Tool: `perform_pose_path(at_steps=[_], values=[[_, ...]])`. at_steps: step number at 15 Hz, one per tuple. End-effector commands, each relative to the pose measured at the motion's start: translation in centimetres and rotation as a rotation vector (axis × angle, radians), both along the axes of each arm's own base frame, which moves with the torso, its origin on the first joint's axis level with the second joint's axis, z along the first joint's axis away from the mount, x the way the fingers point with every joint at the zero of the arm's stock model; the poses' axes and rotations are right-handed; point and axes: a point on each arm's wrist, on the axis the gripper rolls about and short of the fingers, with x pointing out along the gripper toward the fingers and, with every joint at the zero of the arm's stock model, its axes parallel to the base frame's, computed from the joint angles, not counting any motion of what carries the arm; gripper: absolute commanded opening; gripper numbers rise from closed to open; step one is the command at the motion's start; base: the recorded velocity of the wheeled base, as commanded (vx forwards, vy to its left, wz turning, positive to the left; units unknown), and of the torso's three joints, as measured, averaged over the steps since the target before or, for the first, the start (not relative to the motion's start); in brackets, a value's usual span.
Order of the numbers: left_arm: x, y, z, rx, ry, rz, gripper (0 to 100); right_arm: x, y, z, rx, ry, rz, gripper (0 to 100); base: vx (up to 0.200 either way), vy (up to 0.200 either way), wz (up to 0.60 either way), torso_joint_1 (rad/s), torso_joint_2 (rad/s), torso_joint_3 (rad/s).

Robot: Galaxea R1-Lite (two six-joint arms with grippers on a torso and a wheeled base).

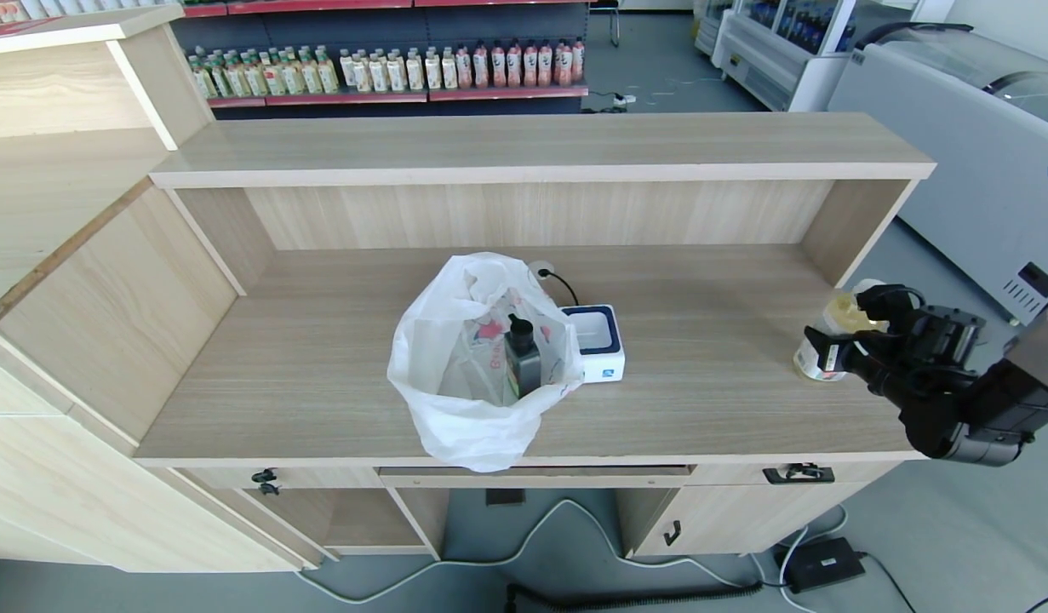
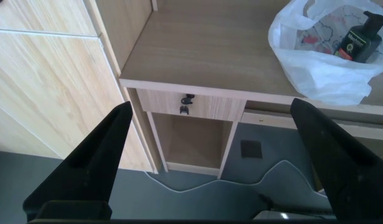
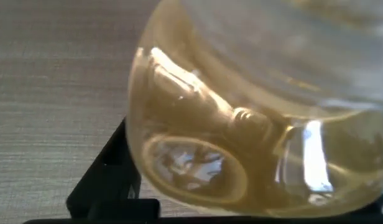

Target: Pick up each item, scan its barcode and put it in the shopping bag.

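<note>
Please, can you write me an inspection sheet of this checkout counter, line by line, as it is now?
surface: wooden counter.
job's things: white bag open at mid-counter, dark bottle inside; scanner against its right side; yellow bottle near the right edge.
clutter: nothing seen.
pincers: right pincer closing on the yellow bottle; left pincer open, low before the counter's left front.
cables: black cable from scanner to a counter hole; loose cables on the floor.
surroundings: drink shelf, freezers behind.

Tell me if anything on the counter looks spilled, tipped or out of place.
Nothing stands out. The pump bottle sits inside the shopping bag beside the scanner; the yellowish bottle tilts only because the right pincer is closing on it.
</note>
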Motion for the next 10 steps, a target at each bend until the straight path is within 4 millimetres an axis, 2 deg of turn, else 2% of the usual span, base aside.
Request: perform_pose_path(at_steps=[1, 7, 8, 10], values=[[0.0, 0.0, 0.0, -0.001, -0.001, 0.0, 100, 0.6, -0.1, -0.2, -0.002, -0.009, 0.001, 0, 0.0, 0.0, 0.0, 0.0, 0.0, 0.0], [0.0, 0.0, 0.0, -0.001, -0.001, 0.0, 100, 0.8, -0.5, 0.0, -0.021, -0.023, -0.005, 0, 0.0, 0.0, 0.0, 0.0, 0.0, 0.0], [0.0, 0.0, 0.0, -0.001, -0.001, 0.0, 100, 0.6, -0.7, 0.4, -0.041, -0.031, -0.01, 0, 0.0, 0.0, 0.0, 0.0, 0.0, 0.0], [0.0, 0.0, 0.0, -0.001, -0.001, 0.0, 100, -1.3, -0.4, 3.6, -0.061, -0.077, -0.011, 0, 0.0, 0.0, 0.0, 0.0, 0.0, 0.0]])
